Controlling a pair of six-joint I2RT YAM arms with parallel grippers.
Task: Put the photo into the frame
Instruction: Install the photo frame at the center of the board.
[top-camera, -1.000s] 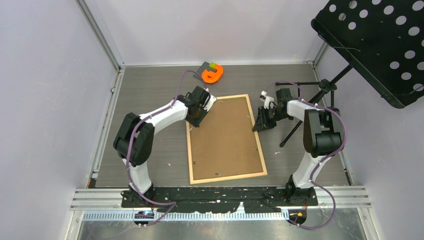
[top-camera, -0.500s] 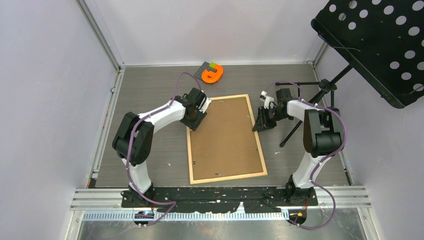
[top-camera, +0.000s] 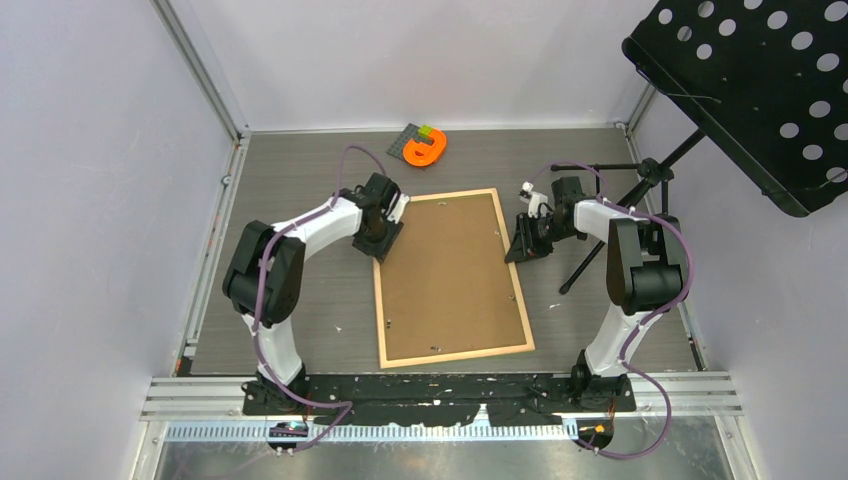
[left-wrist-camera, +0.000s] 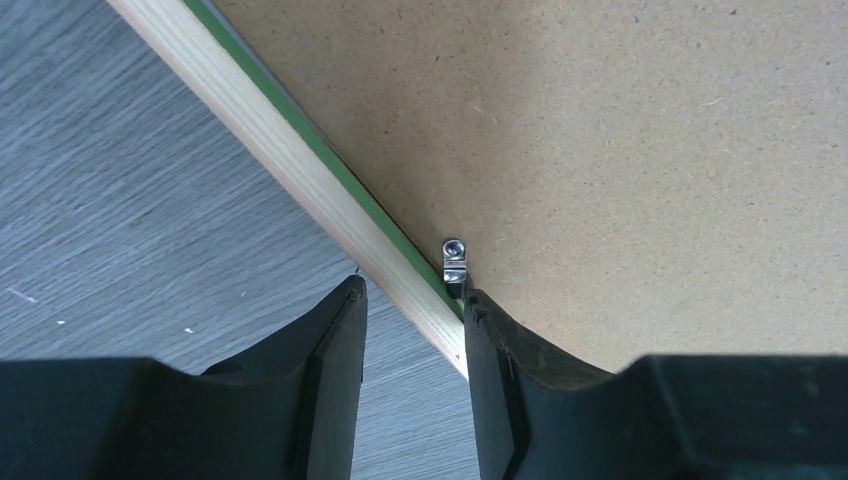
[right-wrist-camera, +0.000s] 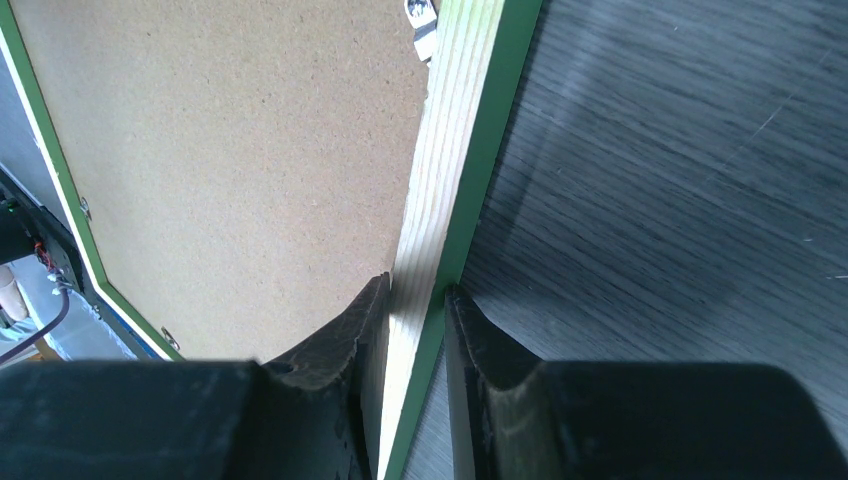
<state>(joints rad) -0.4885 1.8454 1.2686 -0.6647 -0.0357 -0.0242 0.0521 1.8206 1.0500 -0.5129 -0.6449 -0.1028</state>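
Frame (top-camera: 458, 355) lay flat on the desk (top-camera: 300, 180), pale wood face up, with the brown backing board (top-camera: 450, 275) inside it; neither had moved over the last second. We noted the left jaws had slid outward from the far-left corner and loosened. They stood parted astride the left rail, beside a metal clip (left-wrist-camera: 454, 258). Right jaws remained clenched on the right rail, same spot.

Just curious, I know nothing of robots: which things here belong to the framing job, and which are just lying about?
Job: the frame, brown backing board, metal clip.
Lying about: orange piece, black music stand.
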